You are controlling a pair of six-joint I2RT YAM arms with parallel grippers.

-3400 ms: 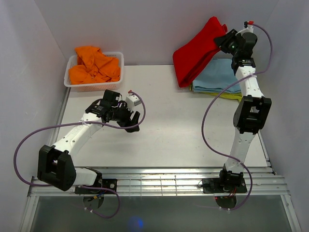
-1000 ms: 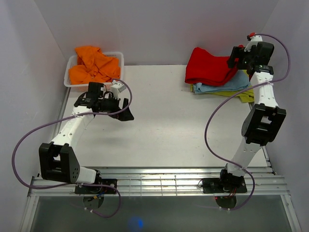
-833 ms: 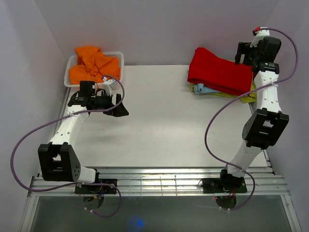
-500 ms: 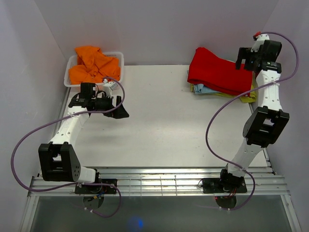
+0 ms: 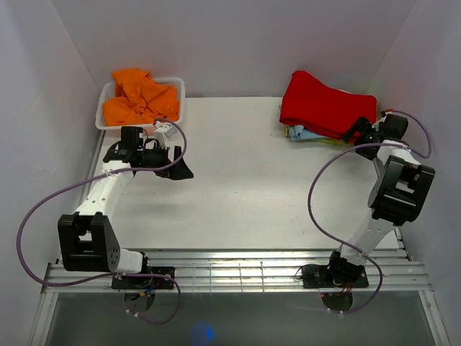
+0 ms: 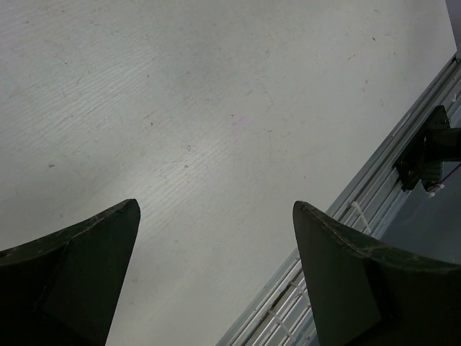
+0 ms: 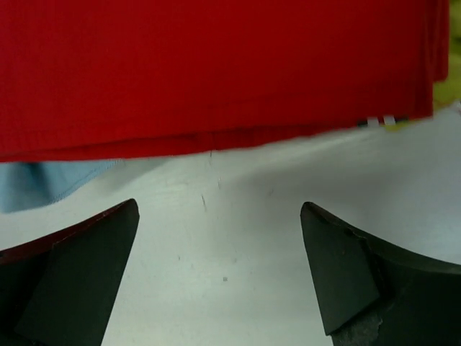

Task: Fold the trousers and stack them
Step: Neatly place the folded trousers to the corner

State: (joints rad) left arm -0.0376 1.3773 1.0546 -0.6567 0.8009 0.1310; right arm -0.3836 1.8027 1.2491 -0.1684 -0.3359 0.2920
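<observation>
Released moments ago, the folded red trousers (image 5: 325,108) rest atop the light blue garment (image 5: 305,133); right gripper (image 5: 355,133), jaws spread, drops beside them, left gripper (image 5: 181,170) idles agape. Stacking appears done.

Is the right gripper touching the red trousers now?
Apart. The right wrist view shows bare table between the right gripper's open fingers and the trousers.
</observation>
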